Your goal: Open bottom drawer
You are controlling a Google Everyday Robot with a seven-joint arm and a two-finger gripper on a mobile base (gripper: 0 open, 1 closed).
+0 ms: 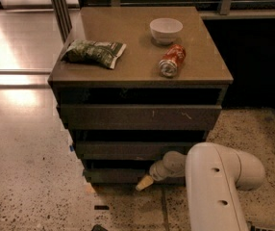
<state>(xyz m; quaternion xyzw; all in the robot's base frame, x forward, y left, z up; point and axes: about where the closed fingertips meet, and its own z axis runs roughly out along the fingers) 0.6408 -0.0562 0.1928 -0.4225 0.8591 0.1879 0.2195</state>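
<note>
Gripper (145, 181) at bottom drawer (112, 175) front, white arm (217, 186) lower right

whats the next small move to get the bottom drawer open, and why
Probably pull the gripper back, away from the cabinet, to draw the bottom drawer front out. It sits low by that handle-less front, right of centre, and the drawer looks barely out.

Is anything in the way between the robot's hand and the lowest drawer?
No, nothing visible is. The robot's pale-tipped gripper sits right at the front of the dark-brown bottom drawer, toward its right half. The green bag, white bowl and red can lie up on the cabinet top.
</note>
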